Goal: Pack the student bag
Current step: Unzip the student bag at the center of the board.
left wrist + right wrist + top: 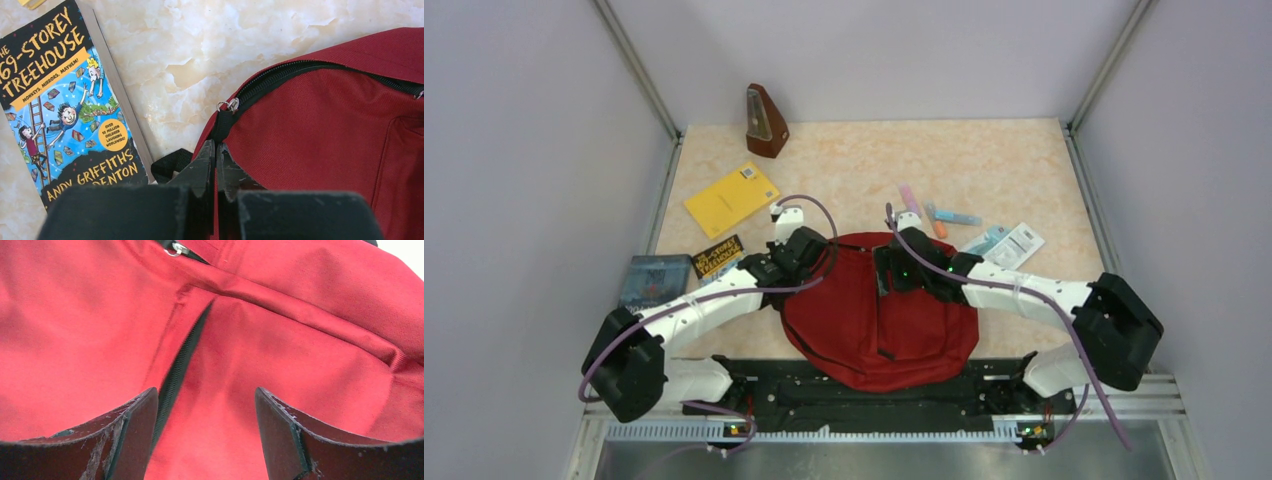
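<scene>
The student bag (879, 320), dark red with black zip trim, lies flat at the near middle of the table. My left gripper (802, 262) is at its far left corner. In the left wrist view the left gripper (216, 145) is shut, with the black fabric tab at the zip's end (325, 130) pinched between the fingers, just below the main zip's metal pull (229, 105). My right gripper (894, 265) hovers over the bag's far middle. In the right wrist view it (206, 392) is open and empty, close above the red fabric (300, 355) and the front pocket's black zip (180, 360).
A "Treehouse" paperback (717, 257) lies just left of the bag and shows in the left wrist view (65, 100). A yellow book (731, 198), a dark case (654, 280), a brown metronome (766, 122), highlighters (937, 222) and white packets (1014, 243) lie further out.
</scene>
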Robot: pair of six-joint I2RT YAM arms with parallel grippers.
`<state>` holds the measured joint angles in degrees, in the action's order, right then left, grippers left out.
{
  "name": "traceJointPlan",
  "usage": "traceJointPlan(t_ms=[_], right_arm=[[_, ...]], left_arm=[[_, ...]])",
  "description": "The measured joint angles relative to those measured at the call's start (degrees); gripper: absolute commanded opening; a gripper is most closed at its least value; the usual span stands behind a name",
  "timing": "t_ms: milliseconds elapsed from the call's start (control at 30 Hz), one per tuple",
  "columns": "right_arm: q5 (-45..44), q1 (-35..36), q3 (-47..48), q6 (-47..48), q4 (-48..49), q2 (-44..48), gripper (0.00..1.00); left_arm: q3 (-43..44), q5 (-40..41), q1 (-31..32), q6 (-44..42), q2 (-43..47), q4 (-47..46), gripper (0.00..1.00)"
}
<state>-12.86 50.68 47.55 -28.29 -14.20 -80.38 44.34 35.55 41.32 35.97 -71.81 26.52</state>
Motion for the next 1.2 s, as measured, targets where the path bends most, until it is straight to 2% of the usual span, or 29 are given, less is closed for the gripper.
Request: traceJointPlan(t_ms=[333,467,700,967,1100,1200], right_arm=[[0.0,1.8,3.3,-0.9,2.8,-5.0,0.71],[-1.0,2.3,3.6,3.8,5.6,-6.0,0.75],[-1.9,2.5,5.8,18.9,14.9,-8.9,0.77],[6.9,-0.9,12.9,27.7,19.8,-17.7,0.76],[9.7,-1.6,17.9,30.5,19.8,-22.9,0.71],[10.6,-1.7,20.7,31.9,19.6,-26.3,0.59]], left_arm=[[-0.6,-0.2,0.0,0.5,0.3,0.0,0.00],[-0.7,-0.2,0.0,0.6,0.5,0.0,0.00],[-1.6,-1.2,0.0,0.9,1.2,-0.4,0.00],[-3.0,-2.7,0.0,1.9,2.1,-1.4,0.00],[-3.2,-3.3,0.0,2.1,2.3,-1.7,0.00],[-3.3,-3.3,0.0,2.2,2.4,-1.8,0.00]])
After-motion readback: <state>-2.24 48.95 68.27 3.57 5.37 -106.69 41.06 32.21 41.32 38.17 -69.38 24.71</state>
